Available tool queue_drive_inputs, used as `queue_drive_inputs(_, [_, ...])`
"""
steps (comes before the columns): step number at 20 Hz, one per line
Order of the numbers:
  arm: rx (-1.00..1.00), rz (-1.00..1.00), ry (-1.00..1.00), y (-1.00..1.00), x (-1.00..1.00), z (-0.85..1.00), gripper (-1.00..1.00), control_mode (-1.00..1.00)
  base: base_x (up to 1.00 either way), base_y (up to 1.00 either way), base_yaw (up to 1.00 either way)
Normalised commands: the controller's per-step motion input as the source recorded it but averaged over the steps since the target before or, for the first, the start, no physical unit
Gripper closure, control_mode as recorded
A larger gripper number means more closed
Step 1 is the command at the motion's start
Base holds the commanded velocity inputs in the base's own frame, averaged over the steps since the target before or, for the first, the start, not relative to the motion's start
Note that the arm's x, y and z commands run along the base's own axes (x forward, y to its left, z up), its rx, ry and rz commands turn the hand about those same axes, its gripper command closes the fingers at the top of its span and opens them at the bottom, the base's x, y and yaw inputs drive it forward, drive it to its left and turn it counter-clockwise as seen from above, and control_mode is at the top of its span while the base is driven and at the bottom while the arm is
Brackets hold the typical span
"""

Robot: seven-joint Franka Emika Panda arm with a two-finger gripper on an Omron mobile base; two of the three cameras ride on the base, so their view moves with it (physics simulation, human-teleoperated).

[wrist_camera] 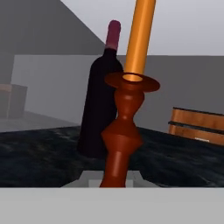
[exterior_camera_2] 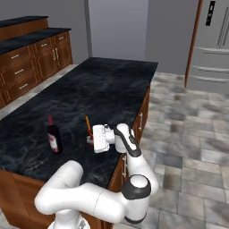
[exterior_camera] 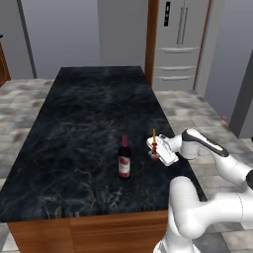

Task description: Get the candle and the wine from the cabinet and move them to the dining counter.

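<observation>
The wine (exterior_camera: 124, 160) (exterior_camera_2: 54, 136) stands upright on the black, white-veined dining counter (exterior_camera: 89, 113) (exterior_camera_2: 107, 85), near its front end. A short way to its right, by the counter's right edge, my gripper (exterior_camera: 154, 154) (exterior_camera_2: 91, 139) is shut on the dark red holder of the candle (exterior_camera: 154, 142) (exterior_camera_2: 88, 126). The orange taper stands upright. In the hand view the candle (wrist_camera: 129, 105) is close in front, with the wine (wrist_camera: 98, 109) right behind it. Whether the holder's foot touches the counter I cannot tell. The cabinet is in view.
A grey fridge (exterior_camera: 178, 44) (exterior_camera_2: 212, 44) stands beyond the counter's far right corner. Brown drawer units (exterior_camera_2: 31, 62) line the left wall. Grey tiled floor (exterior_camera_2: 188, 134) runs along the counter's right side.
</observation>
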Motion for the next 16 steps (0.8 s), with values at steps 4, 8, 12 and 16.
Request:
queue_drive_inputs(4, [0.11,0.11,0.0,0.01,0.0,-0.22,1.0,-1.0,0.0,0.0,0.0])
queue_drive_inputs(8, [0.03,0.09,0.0,0.04,0.0,-0.24,1.0,-1.0,0.0,0.0,0.0])
queue_drive_inputs(12, [0.01,0.07,0.0,0.05,0.01,-0.28,1.0,-1.0,0.0,0.0,0.0])
queue_drive_inputs(16, [0.04,0.06,0.0,0.03,0.03,-0.24,1.0,-1.0,0.0,0.0,0.0])
